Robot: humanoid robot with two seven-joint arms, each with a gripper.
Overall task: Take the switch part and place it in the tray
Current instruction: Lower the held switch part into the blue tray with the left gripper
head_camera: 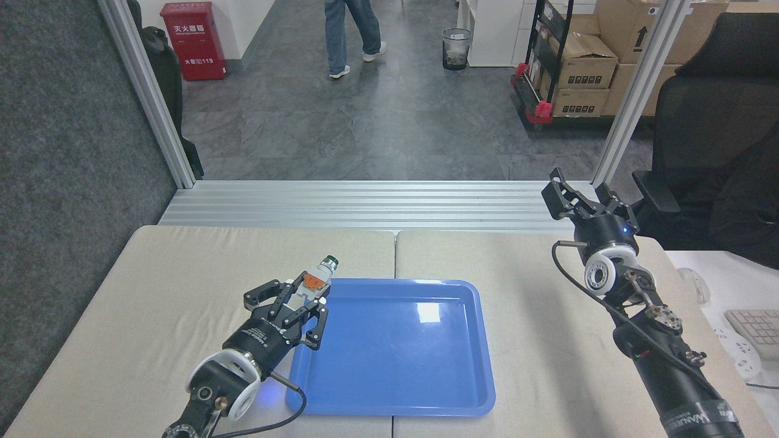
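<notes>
The switch part (315, 278) is held in the jaws of the left gripper (302, 299), pinched across its white lower body while the orange middle and the silver-ringed green cap stick out beyond the fingertips. It is carried clear of the cloth-covered table (182, 267), at the far-left corner region of the tray (389, 348), and appears over the tray's left rim rather than over its floor; how high it is carried cannot be judged from the head view alone.

The part's long axis is seen tilted up and to the right, in line with the left arm's forearm, so that the green cap points toward the tray's far edge and the open blue floor lies to the right and toward the viewer from the jaws. That is the relation on which the placement is judged to turn: a short travel rightward and a lowering would be needed before the jaws are opened, and the tilt suggests the part would be laid on its side rather than stood on end.

The right gripper (578, 198) is held high at the table's far right corner, well apart from both part and tray, with its fingers spread and nothing between them. The left arm is therefore much the nearer. In the corridor beyond the frame, a person's legs (353, 33) are seen near a red cabinet (192, 39).
</notes>
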